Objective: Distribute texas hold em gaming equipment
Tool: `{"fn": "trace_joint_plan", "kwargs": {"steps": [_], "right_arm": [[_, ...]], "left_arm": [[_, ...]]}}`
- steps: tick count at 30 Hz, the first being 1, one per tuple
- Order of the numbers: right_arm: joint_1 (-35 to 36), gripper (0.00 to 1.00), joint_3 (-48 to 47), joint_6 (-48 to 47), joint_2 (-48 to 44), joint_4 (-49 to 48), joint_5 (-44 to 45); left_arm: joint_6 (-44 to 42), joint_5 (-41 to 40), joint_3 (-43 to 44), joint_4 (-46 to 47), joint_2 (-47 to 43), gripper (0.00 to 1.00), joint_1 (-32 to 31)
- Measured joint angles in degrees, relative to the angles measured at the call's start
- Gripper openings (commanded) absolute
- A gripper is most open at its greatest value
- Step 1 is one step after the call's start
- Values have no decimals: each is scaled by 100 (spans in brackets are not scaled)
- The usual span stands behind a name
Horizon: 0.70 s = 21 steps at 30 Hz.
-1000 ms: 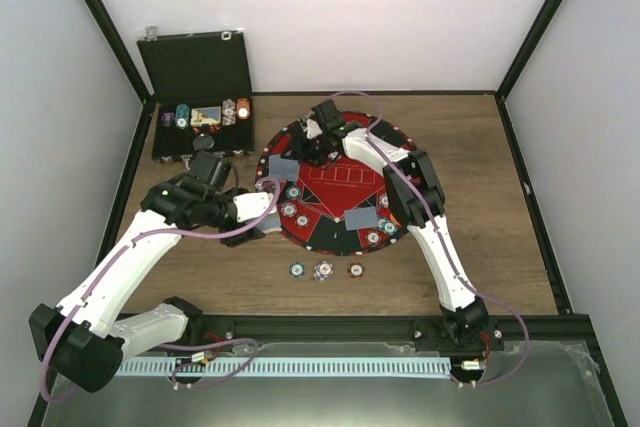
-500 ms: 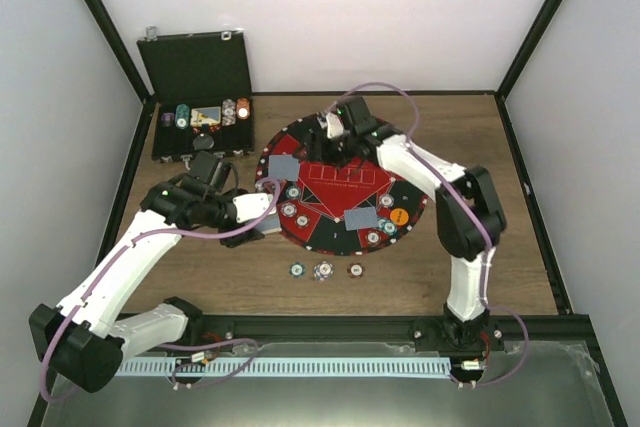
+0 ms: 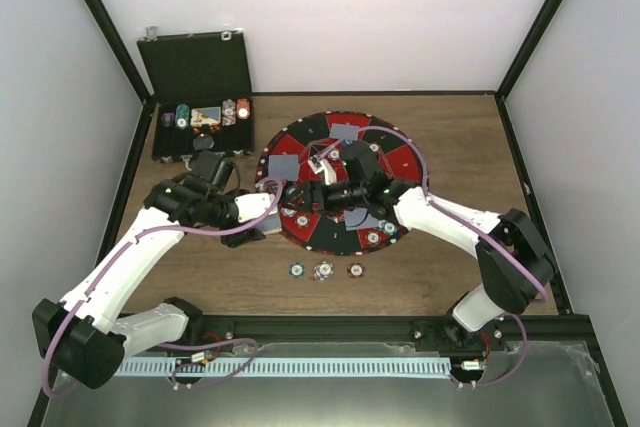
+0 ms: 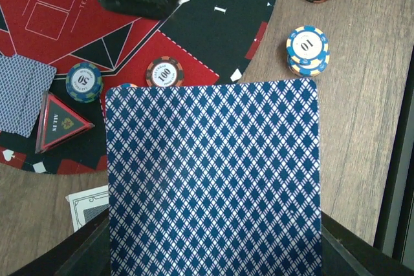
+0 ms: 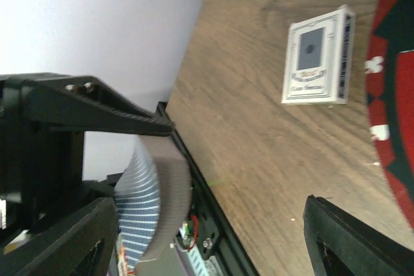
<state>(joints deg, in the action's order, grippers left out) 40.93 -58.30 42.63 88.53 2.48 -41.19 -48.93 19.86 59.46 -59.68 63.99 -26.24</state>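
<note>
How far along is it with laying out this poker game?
Partly done. Cards and chips already lie at several seats on the mat, and three small stacks of chips sit on the table in front. In hand: the left gripper grips the deck, with the open right gripper close beside it. Probably left: dealing from that deck, and more chips in the case.

Overhead cam looked down from behind on the whole tabletop [image 3: 470,127]. Left wrist sat close above the mat [image 4: 226,43] edge; right wrist, tilted sideways, caught it too.
</note>
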Motion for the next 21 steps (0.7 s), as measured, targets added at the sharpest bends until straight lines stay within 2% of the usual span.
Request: {"fn": "trace_joint_plan", "kwargs": {"steps": [7, 21], "right_arm": [[317, 78, 59, 413, 20, -612, -210], [730, 74, -509, 625, 901, -850, -522]], "left_arm": [[4, 33, 0, 20, 2, 10, 0], [7, 103, 57, 59, 2, 10, 0]]}}
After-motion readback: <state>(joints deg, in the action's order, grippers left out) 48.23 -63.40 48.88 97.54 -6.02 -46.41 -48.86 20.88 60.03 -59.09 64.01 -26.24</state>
